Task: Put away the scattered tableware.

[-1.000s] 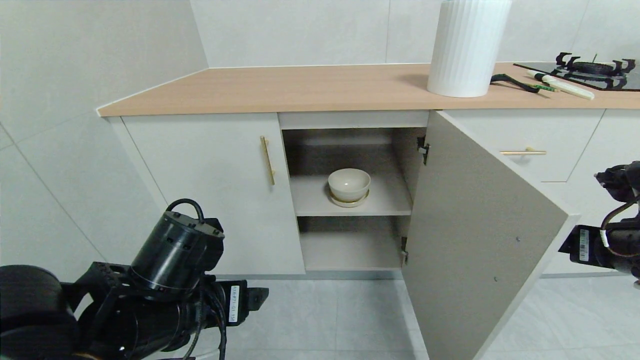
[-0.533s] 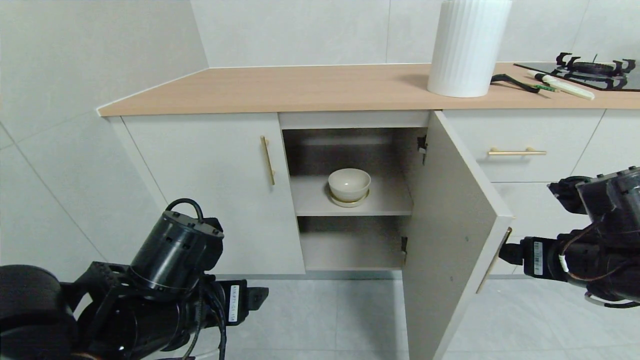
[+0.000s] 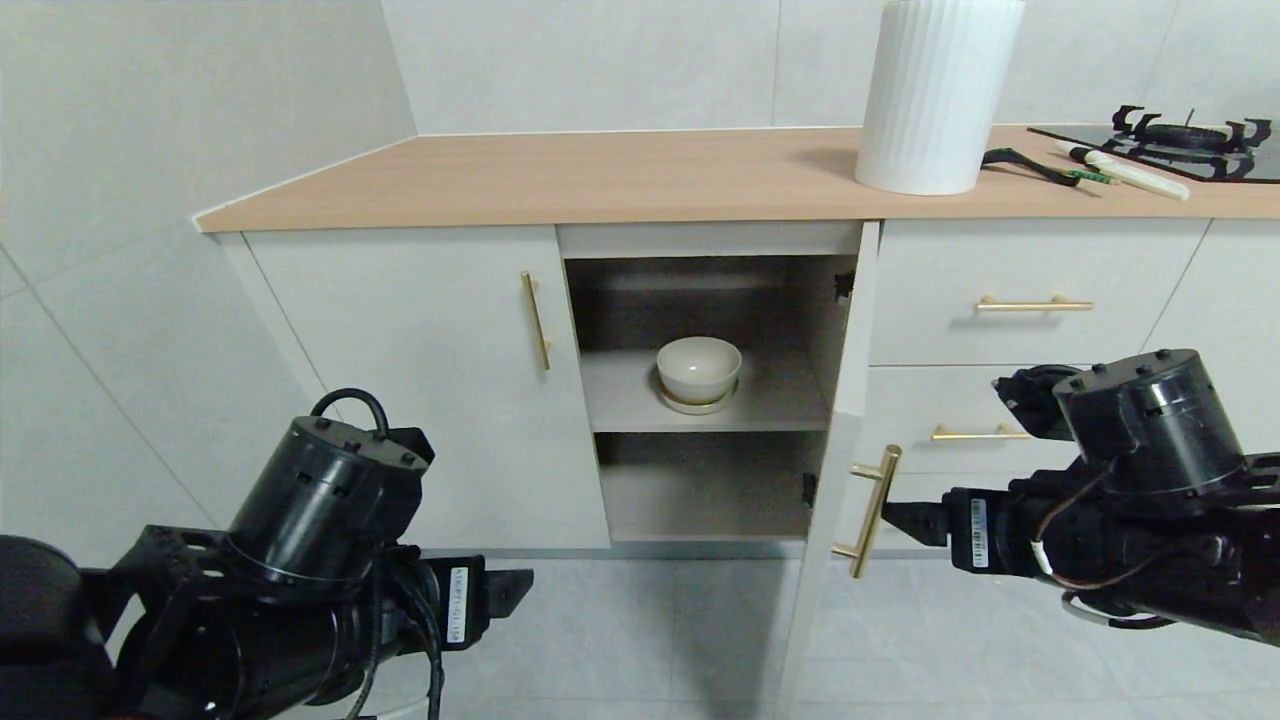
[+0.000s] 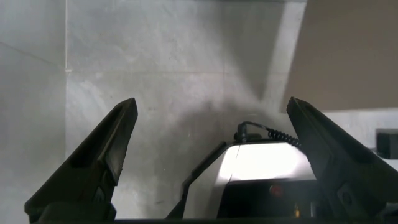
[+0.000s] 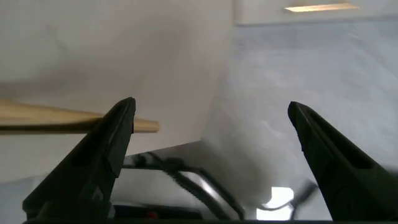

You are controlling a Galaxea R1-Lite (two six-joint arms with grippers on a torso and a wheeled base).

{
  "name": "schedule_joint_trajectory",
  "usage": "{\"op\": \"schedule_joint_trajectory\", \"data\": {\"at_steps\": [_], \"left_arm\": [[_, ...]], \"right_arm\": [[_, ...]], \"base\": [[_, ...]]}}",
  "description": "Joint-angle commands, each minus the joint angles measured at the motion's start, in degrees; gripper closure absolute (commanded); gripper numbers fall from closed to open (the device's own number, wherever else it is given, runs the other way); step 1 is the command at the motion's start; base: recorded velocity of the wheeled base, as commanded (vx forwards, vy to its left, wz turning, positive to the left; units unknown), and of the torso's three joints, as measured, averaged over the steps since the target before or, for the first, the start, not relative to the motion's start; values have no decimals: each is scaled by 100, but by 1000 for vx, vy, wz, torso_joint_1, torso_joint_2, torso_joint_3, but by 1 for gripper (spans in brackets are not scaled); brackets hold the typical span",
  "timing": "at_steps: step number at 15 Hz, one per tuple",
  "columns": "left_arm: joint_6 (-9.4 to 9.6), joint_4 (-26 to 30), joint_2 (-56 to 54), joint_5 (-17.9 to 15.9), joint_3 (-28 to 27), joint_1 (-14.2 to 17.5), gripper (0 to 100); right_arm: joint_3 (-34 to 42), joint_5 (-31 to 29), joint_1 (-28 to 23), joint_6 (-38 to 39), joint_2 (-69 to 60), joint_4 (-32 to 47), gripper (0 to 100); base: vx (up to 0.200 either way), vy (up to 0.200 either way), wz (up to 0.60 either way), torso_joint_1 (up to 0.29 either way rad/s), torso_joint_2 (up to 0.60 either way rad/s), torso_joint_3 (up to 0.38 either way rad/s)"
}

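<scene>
A cream bowl (image 3: 698,368) sits on a small plate (image 3: 697,404) on the middle shelf of the open cabinet (image 3: 700,400). The cabinet door (image 3: 838,470) stands nearly edge-on to me, swung out from its hinges. Its gold handle (image 3: 870,510) faces right. My right gripper (image 3: 900,515) is just right of that handle. In the right wrist view the right gripper (image 5: 211,106) is open, and the handle (image 5: 62,121) runs past one finger. My left gripper (image 3: 510,590) hangs low at the left above the floor. It is open (image 4: 211,102) with nothing between its fingers.
A tall white ribbed canister (image 3: 935,95) stands on the wooden countertop (image 3: 560,175), with utensils (image 3: 1085,165) and a stove burner (image 3: 1190,132) further right. Drawers with gold handles (image 3: 1035,303) lie right of the door. The left cabinet door (image 3: 420,380) is closed.
The cabinet door has swung from wide open to nearly edge-on, toward the cabinet. My right arm has moved left with it, staying by the handle. The left arm barely moved.
</scene>
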Motion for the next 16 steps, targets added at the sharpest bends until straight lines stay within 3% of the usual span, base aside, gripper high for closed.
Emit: {"op": "schedule_joint_trajectory", "data": {"at_steps": [1,6,9,10,12,16], "left_arm": [[0,-5,-119,3,3,2,0],[9,-14,-172,3,39,-7,0],[26,-22,-172,-5,100,-157,0],[193,-31,-234,-5,214,-245,0],[334,-225,-269,-14,346,-253,0],[404,-400,-207,-14,425,-262,0]], "right_arm": [[-287,257,14,-254,354,-35,0],[-1192,521,31,-667,1153,-35,0],[-1289,521,31,-614,1400,-290,0],[-1254,504,40,-614,1505,-527,0],[-1192,504,31,-553,1602,-852,0],[-1219,460,31,-175,2103,-1801,0]], "base": [[0,0,0,0,0,0],[0,0,0,0,0,0],[0,0,0,0,0,0],[0,0,0,0,0,0],[0,0,0,0,0,0],[0,0,0,0,0,0]]}}
